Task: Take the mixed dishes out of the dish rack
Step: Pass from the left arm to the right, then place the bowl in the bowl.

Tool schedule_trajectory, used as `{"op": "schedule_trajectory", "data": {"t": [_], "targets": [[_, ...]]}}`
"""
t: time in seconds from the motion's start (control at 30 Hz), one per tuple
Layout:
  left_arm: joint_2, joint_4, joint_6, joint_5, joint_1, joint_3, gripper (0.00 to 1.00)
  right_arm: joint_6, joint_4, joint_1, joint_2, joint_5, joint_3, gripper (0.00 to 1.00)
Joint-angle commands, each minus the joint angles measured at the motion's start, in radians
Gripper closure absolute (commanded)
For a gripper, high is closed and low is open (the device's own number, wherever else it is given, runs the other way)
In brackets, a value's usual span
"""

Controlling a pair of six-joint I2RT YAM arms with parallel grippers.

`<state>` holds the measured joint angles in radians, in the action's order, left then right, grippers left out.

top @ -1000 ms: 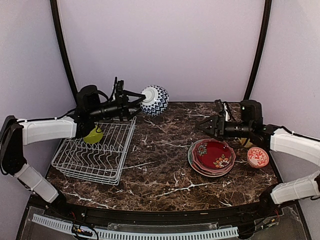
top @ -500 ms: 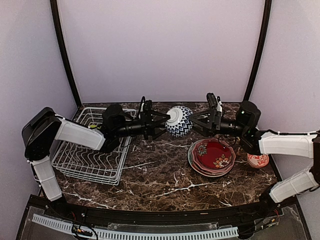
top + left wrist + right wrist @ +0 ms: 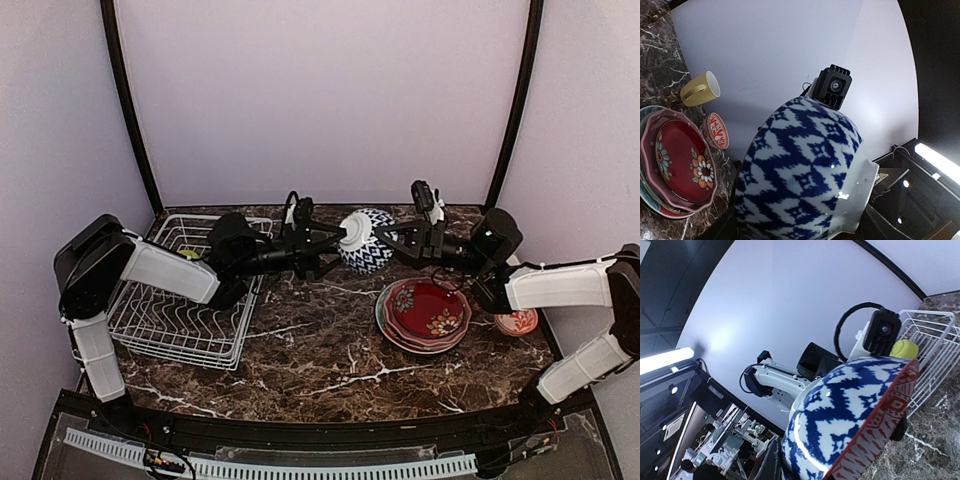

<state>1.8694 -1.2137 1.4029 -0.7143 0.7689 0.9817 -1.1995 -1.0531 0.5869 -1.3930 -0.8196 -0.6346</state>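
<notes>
1. The blue-and-white bowl [image 3: 363,240] hangs in the air to the right of the dish rack [image 3: 190,310], clear of the rack's right rim. The left gripper [image 3: 332,243] pinches the edge that faces the rack and carries the weight.
2. The right gripper [image 3: 393,243] meets the bowl on the side away from the rack. Its fingers look spread about the wall, but I cannot tell whether they press on it.
3. This looks like a hand-over from left to right. To do it well, the right fingers should sit one inside and one outside the wall, apart from the left's hold.
4. The glazed, curved wall will likely be slippery, so the bite should reach past the lip and close gently. The left should let go only once the right's hold is sure.
5. After that, the bowl needs bare table beyond the stack of plates [image 3: 425,313], which lies farther right of the rack, and short of the small red-and-white bowl [image 3: 517,321] and yellow mug [image 3: 700,89].
6. A lime-green bowl [image 3: 190,254] sits in the rack, not yet unloaded.
</notes>
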Motion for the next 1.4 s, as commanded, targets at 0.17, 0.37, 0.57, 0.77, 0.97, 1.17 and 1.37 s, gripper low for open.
{"op": "schedule_trajectory", "data": {"t": [0.17,0.37,0.57,0.77,0.97,1.17,1.37], "targets": [[-0.004,-0.067,-0.028,0.002,-0.002,-0.001,0.29,0.033,-0.076,0.004,0.001,-0.026,-0.015,1.00],[-0.076,0.083,-0.169,0.035,-0.024,-0.057,0.01,0.126,0.087,-0.017,0.090,-0.007,0.006,1.00],[-0.196,0.483,-0.467,0.106,-0.041,-0.046,0.01,0.385,0.639,-0.046,0.299,0.135,-0.042,1.00],[-0.336,0.947,-0.767,0.334,-0.041,0.046,0.01,0.589,1.446,-0.059,0.506,0.741,-0.179,1.00],[-0.486,1.170,-0.957,0.601,-0.042,0.059,0.01,0.420,1.885,-0.090,0.640,1.245,-0.221,1.00],[-0.627,1.128,-0.998,0.674,-0.059,-0.026,0.01,0.336,2.031,-0.236,0.604,1.300,-0.220,1.00],[-0.686,1.141,-0.977,0.676,-0.077,-0.055,0.01,0.485,1.931,-0.417,0.466,1.086,-0.209,1.00]]}}
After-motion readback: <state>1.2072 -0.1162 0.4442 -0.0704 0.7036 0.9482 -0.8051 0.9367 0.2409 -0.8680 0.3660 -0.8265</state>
